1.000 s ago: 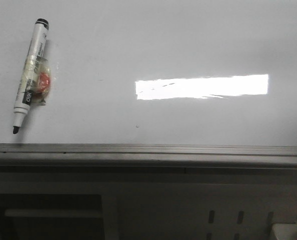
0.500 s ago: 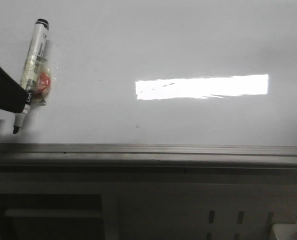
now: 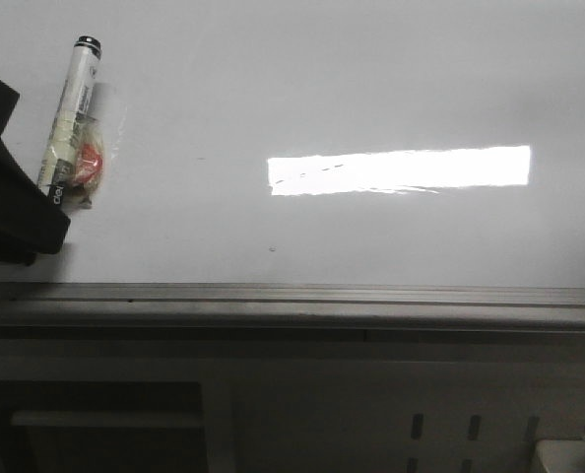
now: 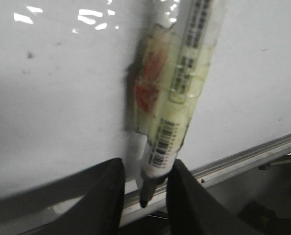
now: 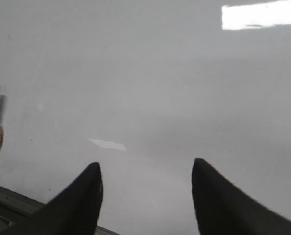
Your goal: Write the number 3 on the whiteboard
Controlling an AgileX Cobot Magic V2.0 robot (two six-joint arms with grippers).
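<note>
Left gripper (image 4: 144, 183): fingers parted, flanking the marker (image 4: 177, 93) tip; contact unclear. Marker: flat on whiteboard (image 3: 371, 79), near its edge strip. Right gripper (image 5: 145, 191): spread wide, empty, over bare board.

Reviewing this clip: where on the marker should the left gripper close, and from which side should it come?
On the bare barrel near the writing tip, approaching from the board's near edge. The marker lies flat on the whiteboard, tip toward that edge, and an orange lump is taped to its middle. The left gripper already straddles the tip end, jaws apart. Closing across the barrel's narrow width seems safest.
</note>
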